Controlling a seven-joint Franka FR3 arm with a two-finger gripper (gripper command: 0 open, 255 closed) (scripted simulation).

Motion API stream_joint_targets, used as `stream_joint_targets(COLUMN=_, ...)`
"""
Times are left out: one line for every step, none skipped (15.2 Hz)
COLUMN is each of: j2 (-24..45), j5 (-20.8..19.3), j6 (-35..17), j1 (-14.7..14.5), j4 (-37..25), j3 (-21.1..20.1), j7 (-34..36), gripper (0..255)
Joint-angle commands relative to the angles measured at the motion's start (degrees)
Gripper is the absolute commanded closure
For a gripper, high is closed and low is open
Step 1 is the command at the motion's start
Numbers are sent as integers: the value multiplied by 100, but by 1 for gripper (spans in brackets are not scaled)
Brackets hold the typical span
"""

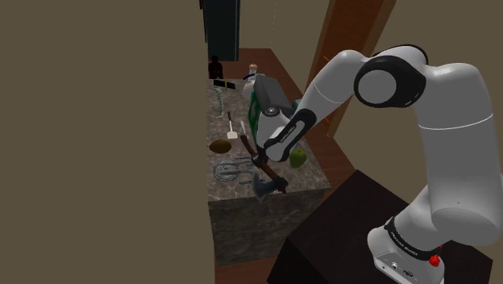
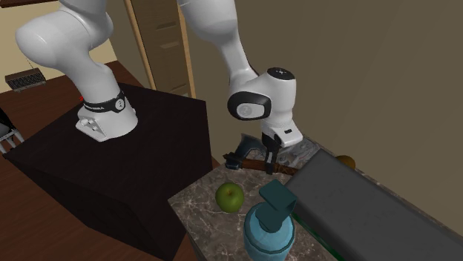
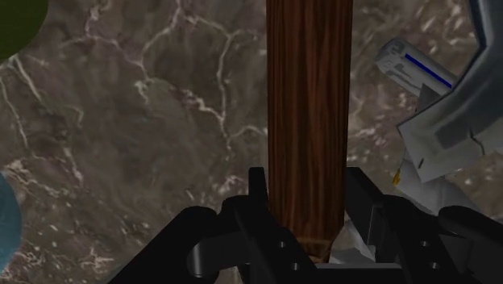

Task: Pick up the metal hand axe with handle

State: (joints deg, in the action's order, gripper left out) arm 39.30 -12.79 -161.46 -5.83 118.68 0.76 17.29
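Observation:
The hand axe has a brown wooden handle (image 3: 309, 113) and a dark metal head (image 2: 236, 159). It is at the marble counter's (image 1: 242, 202) near end, by the corner closest to the stand. My gripper (image 3: 309, 194) reaches down onto the handle, one black finger pressed against each side, so it is shut on it. In the shoulder view the gripper (image 1: 262, 161) sits just above the axe head (image 1: 268, 187). From the second exterior view the gripper (image 2: 271, 163) covers the middle of the handle. Whether the axe rests on the counter cannot be told.
A green apple (image 2: 229, 196) lies close to the axe, and a blue pump bottle (image 2: 271, 226) stands beside a long grey box (image 2: 371, 207). A whisk (image 1: 230, 169), a brown lump (image 1: 218, 147) and a spatula (image 1: 231, 129) lie further along the counter. A tall wall (image 1: 97, 137) borders it.

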Motion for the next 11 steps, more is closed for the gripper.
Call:
stream_joint_targets(j2=-141, j5=11, j6=76, j1=16, j4=62, j3=-20, j7=-19, gripper=255)
stream_joint_targets(j2=-217, j5=18, j6=124, j1=25, j4=92, j3=-31, j7=-30, gripper=255)
stream_joint_targets(j2=-292, j5=26, j6=171, j1=34, j4=119, j3=-42, j7=-41, gripper=255)
stream_joint_targets(j2=-367, j5=34, j6=220, j1=42, j4=146, j3=-54, j7=-53, gripper=255)
stream_joint_targets(j2=-442, j5=43, j6=270, j1=51, j4=172, j3=-65, j7=-65, gripper=255)
stream_joint_targets(j2=-516, j5=52, j6=320, j1=60, j4=196, j3=-77, j7=-77, gripper=255)
stream_joint_targets(j2=-590, j5=61, j6=371, j1=69, j4=219, j3=-89, j7=-89, gripper=255)
stream_joint_targets(j2=-663, j5=71, j6=422, j1=78, j4=241, j3=-101, j7=-102, gripper=255)
stream_joint_targets(j2=-736, j5=82, j6=474, j1=86, j4=261, j3=-112, j7=-114, gripper=255)
stream_joint_targets(j2=-808, j5=93, j6=527, j1=95, j4=281, j3=-124, j7=-128, gripper=255)
stream_joint_targets(j2=-880, j5=104, j6=581, j1=104, j4=299, j3=-136, j7=-141, gripper=255)
